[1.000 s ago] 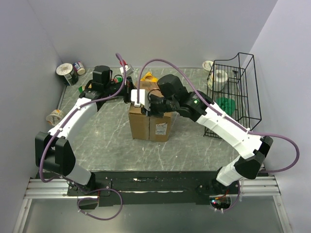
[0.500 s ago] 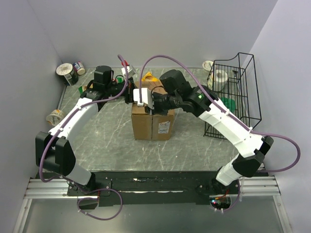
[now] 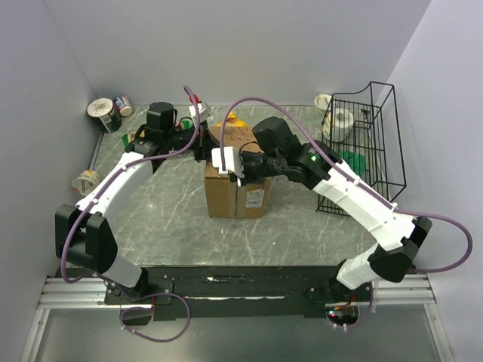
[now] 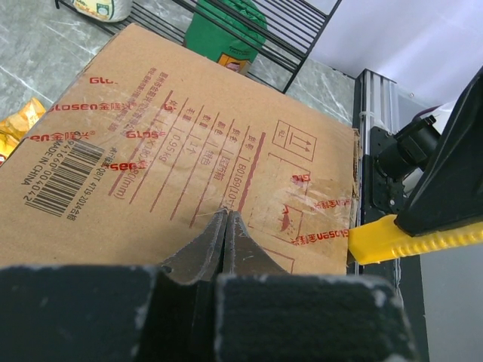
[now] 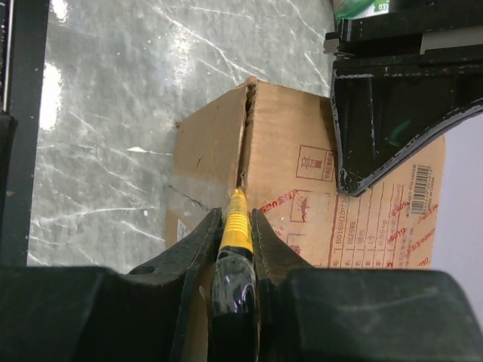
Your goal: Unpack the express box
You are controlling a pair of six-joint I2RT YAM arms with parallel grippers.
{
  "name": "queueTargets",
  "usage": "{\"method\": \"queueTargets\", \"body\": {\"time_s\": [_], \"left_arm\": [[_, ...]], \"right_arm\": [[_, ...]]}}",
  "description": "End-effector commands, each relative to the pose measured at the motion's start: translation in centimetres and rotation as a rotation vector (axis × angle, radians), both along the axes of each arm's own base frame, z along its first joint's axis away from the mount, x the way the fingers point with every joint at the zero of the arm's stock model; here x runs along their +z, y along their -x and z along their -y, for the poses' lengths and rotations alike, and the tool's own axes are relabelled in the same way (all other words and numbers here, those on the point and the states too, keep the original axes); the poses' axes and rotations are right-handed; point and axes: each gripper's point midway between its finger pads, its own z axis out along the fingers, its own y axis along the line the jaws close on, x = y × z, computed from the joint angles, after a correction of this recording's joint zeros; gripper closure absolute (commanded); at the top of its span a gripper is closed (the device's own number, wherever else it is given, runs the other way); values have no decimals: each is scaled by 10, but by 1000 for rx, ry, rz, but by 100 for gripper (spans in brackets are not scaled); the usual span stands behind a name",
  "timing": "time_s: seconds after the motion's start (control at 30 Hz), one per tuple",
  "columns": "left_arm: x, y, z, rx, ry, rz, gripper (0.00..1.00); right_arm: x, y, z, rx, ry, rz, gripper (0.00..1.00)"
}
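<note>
The express box [image 3: 235,185] is a brown carton with red print, standing mid-table with its flaps down. It fills the left wrist view [image 4: 189,151] and shows in the right wrist view [image 5: 294,173]. My right gripper [image 5: 236,215] is shut on a yellow utility knife [image 5: 237,230], whose tip sits at the box's near top edge by the seam. From above the right gripper [image 3: 235,169] is over the box's front top edge. My left gripper [image 4: 225,215] is shut and empty, pressed on the box top at its far-left side [image 3: 202,145]. The knife also shows in the left wrist view [image 4: 407,235].
A black wire basket [image 3: 381,136] at the right holds a tape roll and a green packet [image 3: 351,162]. Cans and tape rolls [image 3: 106,113] sit at the far left corner, another roll [image 3: 85,179] at the left edge. A yellow bag [image 3: 229,119] lies behind the box.
My right gripper has drawn the knife along the box top slightly to the right. The box shifted slightly right. The left gripper stays pressed on the box.
</note>
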Motion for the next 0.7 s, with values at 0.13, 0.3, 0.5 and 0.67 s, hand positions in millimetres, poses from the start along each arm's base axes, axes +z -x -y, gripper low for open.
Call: {"method": "queueTargets", "body": {"time_s": [0.13,0.3,0.5,0.67], "left_arm": [[-83,35,-7,-12,-158,-326,99],[-83,37,-6,-23,-161,-331,99],[-87,37,-5,-24,-171,-333,99],[-89,35,-4,-29,-182,-330,99]], "right_arm": [[51,-33,27,-96,3,167,100],[53,-40,43,-111,33,192,100],[45,-38,58,-115,49,184,100],[27,-41,69,-87,62,204,100]]}}
